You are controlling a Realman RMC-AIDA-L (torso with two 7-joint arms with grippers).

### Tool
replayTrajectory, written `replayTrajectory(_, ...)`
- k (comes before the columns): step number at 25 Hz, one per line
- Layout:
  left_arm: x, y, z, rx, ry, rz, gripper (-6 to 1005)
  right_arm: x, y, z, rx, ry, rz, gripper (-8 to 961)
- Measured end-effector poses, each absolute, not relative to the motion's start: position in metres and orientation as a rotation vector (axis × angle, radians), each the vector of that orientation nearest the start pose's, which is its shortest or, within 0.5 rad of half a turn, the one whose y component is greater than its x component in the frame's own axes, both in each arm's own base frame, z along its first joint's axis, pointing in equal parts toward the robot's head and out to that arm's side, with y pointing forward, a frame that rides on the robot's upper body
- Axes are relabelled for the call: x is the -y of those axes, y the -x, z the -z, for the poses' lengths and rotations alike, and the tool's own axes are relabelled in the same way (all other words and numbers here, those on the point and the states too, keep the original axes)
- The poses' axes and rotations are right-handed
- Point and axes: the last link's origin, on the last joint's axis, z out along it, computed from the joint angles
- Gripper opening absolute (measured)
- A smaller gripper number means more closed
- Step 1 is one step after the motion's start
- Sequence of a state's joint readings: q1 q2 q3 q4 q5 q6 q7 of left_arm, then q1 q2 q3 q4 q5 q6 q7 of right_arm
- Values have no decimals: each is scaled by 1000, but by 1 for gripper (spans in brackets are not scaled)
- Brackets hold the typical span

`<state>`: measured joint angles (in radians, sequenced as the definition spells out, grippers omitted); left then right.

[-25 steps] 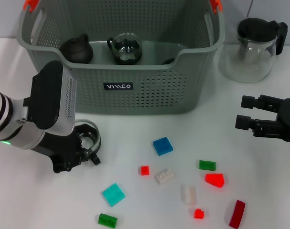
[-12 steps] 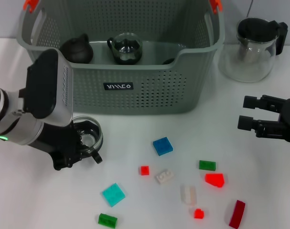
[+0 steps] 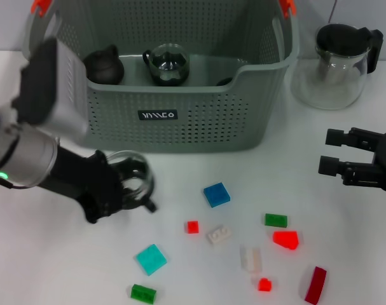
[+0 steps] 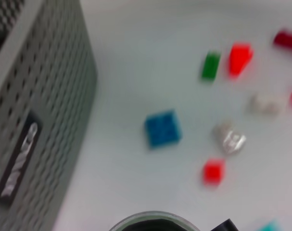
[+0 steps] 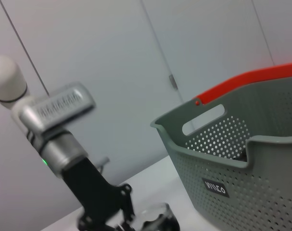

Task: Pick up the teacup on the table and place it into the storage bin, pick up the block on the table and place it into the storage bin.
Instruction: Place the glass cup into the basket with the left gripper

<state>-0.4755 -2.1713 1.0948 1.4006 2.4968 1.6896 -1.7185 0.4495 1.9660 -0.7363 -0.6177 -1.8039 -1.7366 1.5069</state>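
My left claw (image 3: 132, 190) is clamped on the small clear glass teacup (image 3: 130, 179), at seven o'clock from the grey-green perforated plastic storage bin (image 3: 180, 114); my right claw (image 3: 332, 152), fingers apart, hangs idle at four o'clock; the square blue block (image 3: 216, 194) lies between them.

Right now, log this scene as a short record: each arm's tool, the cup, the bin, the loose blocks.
left tool: in front of the storage bin, closed around a clear glass teacup
teacup: clear of the bin, not yet inside
right tool: open, empty, off to the right, near the glass pitcher
bin contents: a dark teapot and a glass teapot
blocks on table: blue block, cyan block, several red, green and white pieces
blocks in bin: none visible
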Motion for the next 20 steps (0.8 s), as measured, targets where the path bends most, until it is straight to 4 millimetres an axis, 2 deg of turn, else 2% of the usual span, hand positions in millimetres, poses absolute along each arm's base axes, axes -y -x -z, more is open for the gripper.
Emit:
replayTrajectory(5,-323,175,-41,401,2973,148,53,-306,-277,-49,-801,2699,-933,916)
replayTrajectory(11,-338,128,-66,410,2921,487,53,-306,-277,-50,-807,2702,-935,916)
replayTrajectory(13,-350,115,-71,403,2884,522,53,-307,-276,-50,-807,2706,-936,916)
replayTrajectory(15,-370,106,-70,419,2816,500,53,-309,-274,-51,-805,2708,-937,916)
replayTrajectory(20,-424,104,-59,510,2617,315,53,-310,-273,-51,-800,2711,-937,916)
